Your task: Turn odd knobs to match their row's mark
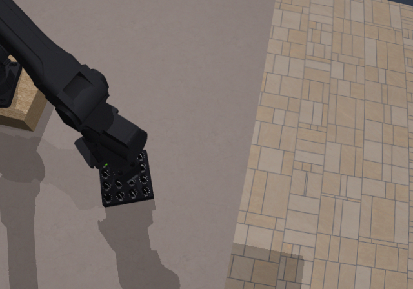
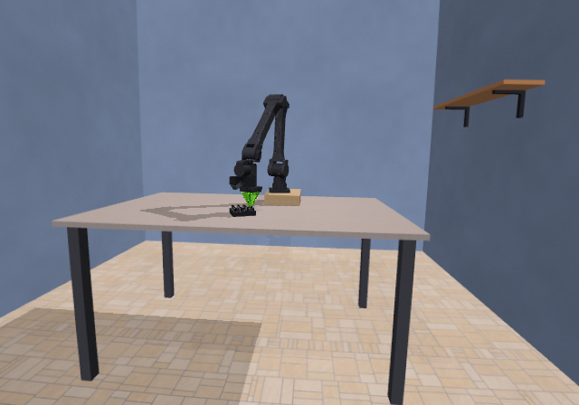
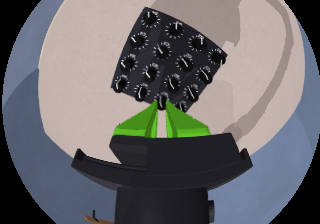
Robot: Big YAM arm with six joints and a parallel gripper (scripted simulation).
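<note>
The black knob box (image 1: 113, 190) (image 2: 242, 213) (image 3: 156, 34) stands on its feet on the table. Its row A lies nearest my gripper in the wrist view. My gripper (image 2: 250, 204) (image 3: 161, 104) points down with its green fingertips around knob A2 (image 3: 161, 104), shut on it; the line on its top shows between the tips. The arm hides this knob in the top view. Knob D1 (image 3: 218, 57) has its line toward the lower right in the wrist view, while D2 (image 3: 199, 43), D3 (image 3: 175, 29) and D4 (image 3: 150, 18) have theirs roughly upward.
Knob A1 (image 3: 181, 106) stands close beside the fingers, partly hidden, and A3 (image 3: 141, 92) is on the other side. The arm's wooden base block (image 1: 23, 102) (image 2: 282, 198) stands behind the box. A wall shelf (image 2: 500, 89) hangs far to the right.
</note>
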